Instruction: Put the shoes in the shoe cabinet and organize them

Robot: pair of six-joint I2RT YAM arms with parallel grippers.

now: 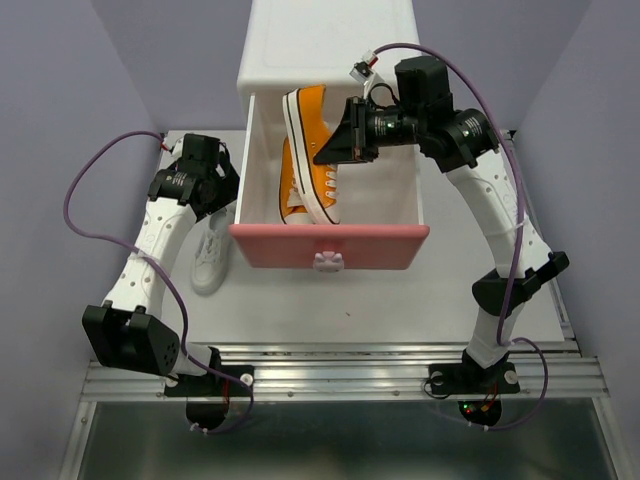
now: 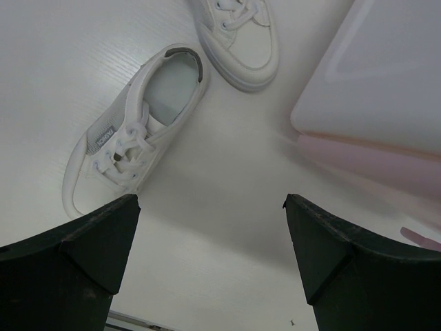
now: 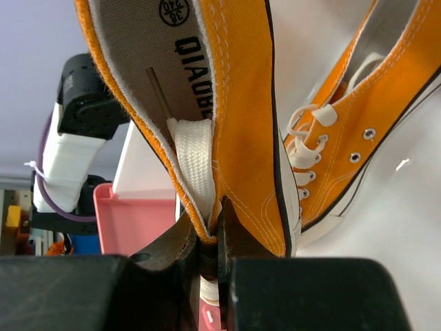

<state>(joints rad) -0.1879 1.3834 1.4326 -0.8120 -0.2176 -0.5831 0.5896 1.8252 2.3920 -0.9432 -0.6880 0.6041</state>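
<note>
Right gripper [image 3: 217, 227] pinches an orange sneaker [image 3: 234, 103] by its side wall, above the open pink drawer [image 1: 330, 245] — its mate [image 1: 293, 195] lies inside. Left gripper [image 2: 210, 207] (jaws wide apart) hovers left of the drawer, over white sneakers [image 2: 131, 131].

- Top view: bright, even, overhead light; the cabinet [image 1: 330, 40] top nearly washes out.
- Left wrist view: soft grey shadow on the worktop [image 2: 227, 227]; dark fingers [image 2: 69, 269] show little detail.
- Right wrist view: near shoe [image 3: 241, 103] crisp, background at left blurred.
</note>
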